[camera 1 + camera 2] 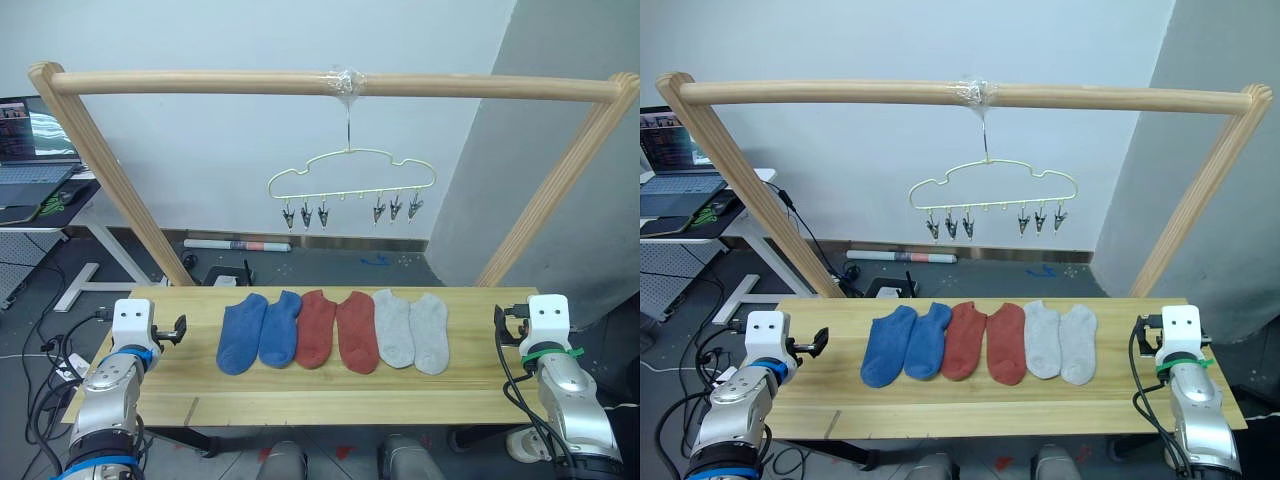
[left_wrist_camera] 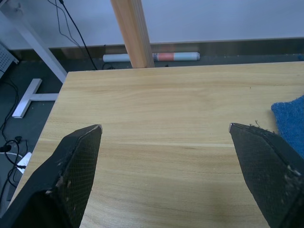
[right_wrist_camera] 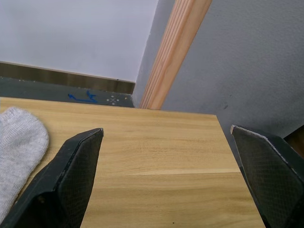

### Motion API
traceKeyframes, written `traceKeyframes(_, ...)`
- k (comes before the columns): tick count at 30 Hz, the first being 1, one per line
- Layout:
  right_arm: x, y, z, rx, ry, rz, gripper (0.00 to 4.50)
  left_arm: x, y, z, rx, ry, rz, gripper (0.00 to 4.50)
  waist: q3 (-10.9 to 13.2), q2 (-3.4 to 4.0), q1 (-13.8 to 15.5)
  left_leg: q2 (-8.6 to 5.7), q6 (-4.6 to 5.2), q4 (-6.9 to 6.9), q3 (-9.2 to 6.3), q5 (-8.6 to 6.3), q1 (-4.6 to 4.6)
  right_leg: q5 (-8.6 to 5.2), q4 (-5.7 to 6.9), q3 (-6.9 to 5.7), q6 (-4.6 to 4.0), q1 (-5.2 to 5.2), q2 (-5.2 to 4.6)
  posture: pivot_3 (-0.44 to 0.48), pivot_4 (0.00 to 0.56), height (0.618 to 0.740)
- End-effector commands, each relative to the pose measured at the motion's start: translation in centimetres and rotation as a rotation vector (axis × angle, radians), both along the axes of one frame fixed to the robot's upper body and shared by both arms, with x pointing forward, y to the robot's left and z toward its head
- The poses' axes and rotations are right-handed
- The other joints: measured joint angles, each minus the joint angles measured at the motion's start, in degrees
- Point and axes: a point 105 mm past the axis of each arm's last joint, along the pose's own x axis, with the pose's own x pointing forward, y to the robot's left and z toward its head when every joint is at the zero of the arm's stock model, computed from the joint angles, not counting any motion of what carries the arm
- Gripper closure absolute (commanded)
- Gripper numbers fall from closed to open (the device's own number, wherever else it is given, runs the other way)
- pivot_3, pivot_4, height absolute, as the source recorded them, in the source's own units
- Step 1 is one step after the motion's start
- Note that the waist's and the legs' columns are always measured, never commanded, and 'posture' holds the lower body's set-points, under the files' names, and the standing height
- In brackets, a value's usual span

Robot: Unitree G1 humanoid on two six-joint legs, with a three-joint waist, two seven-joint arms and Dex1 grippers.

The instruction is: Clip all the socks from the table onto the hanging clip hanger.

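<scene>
Plainly, with both tools, left (image 2: 164, 175) and right (image 3: 166, 178), gaping wide, the close-set socks (image 1: 333, 328) mid-frame risk a double pick-up.

Table (image 1: 300, 395), light wood, six socks on it.
Socks lie flat in one row across the middle, nearer the far edge, toes toward the near edge: blue pair (image 1: 259, 331) on the left, rust-red pair (image 1: 337, 330) in the centre, light grey pair (image 1: 412, 330) on the right. Neighbours lie close side by side. Both end stretches and the near strip are bare wood.
</scene>
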Motion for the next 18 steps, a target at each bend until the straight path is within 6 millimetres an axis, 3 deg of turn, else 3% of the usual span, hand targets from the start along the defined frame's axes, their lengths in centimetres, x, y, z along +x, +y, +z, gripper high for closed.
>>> traceKeyframes(1,0.1,-0.6,1.4,-0.022,-0.048,-0.003,0.00,0.3,1.1,2.2,0.028,-0.079,0.036,0.04,0.00,0.00,0.00,0.00,0.00,0.00,0.00,0.00,0.00,0.00,0.00,0.00,0.00,0.00,0.00,0.090,0.061,0.740)
traceKeyframes(5,0.1,-0.4,1.5,-0.025,-0.041,0.013,0.00,0.4,1.4,3.1,0.085,-0.109,0.059,0.04,0.01,0.00,0.00,0.00,0.00,0.00,-0.01,0.00,0.00,0.00,-0.01,0.01,0.00,0.00,0.00,0.097,0.078,0.740)
traceKeyframes(11,0.9,0.6,2.0,-0.033,-0.034,0.088,0.00,0.8,0.2,4.6,-0.025,-0.166,0.005,0.04,0.22,0.03,0.05,0.00,0.00,0.01,-0.01,0.00,0.00,-0.01,-0.01,0.01,0.00,0.00,-0.01,0.098,0.117,0.740)
traceKeyframes(18,1.2,1.6,2.6,-0.034,-0.032,0.159,0.00,0.5,-1.0,6.1,-0.021,-0.201,-0.060,0.04,0.90,0.22,0.03,0.02,-0.01,-0.01,0.00,-0.01,-0.04,-0.03,-0.05,0.02,-0.03,-0.03,-0.01,0.094,0.133,0.740)
